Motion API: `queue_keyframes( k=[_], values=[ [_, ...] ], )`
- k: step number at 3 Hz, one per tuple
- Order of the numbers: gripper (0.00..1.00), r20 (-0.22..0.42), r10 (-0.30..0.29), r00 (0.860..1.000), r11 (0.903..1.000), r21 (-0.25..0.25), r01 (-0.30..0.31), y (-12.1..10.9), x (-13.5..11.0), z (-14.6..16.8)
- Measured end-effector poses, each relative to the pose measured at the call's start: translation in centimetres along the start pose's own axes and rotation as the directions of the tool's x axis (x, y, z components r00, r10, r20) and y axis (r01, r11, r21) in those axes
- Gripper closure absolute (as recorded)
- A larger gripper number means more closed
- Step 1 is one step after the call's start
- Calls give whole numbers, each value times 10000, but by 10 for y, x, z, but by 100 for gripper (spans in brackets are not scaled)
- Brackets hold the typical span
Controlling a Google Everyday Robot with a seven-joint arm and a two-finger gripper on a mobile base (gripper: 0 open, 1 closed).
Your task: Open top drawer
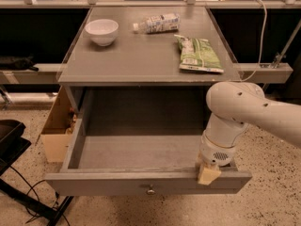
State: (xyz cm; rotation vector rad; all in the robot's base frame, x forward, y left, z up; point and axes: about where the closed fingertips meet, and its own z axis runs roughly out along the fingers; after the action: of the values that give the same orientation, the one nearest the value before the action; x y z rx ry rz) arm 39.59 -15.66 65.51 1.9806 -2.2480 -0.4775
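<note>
The top drawer (141, 182) is a wide grey wooden drawer pulled far out of the grey cabinet. Its deep grey box shows and nothing lies in it. A small round brass knob (150, 190) sits at the middle of its front. My gripper (208, 173) hangs from the white arm over the right end of the drawer's front rim. A cream fingertip (208, 174) rests against the rim's top edge. The other two drawers are out of view.
On the cabinet top (141, 60) stand a white bowl (101, 31), a lying plastic bottle (157, 23) and a green snack bag (197, 54). A cardboard box (56, 131) stands at the cabinet's left. A black stand and cables (19, 173) lie at lower left.
</note>
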Motion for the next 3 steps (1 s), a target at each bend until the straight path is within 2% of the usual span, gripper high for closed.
queue_keyframes(
  k=[3],
  values=[
    [100, 56, 60, 10000, 9995, -316, -58, 13, 5, -1]
  ],
)
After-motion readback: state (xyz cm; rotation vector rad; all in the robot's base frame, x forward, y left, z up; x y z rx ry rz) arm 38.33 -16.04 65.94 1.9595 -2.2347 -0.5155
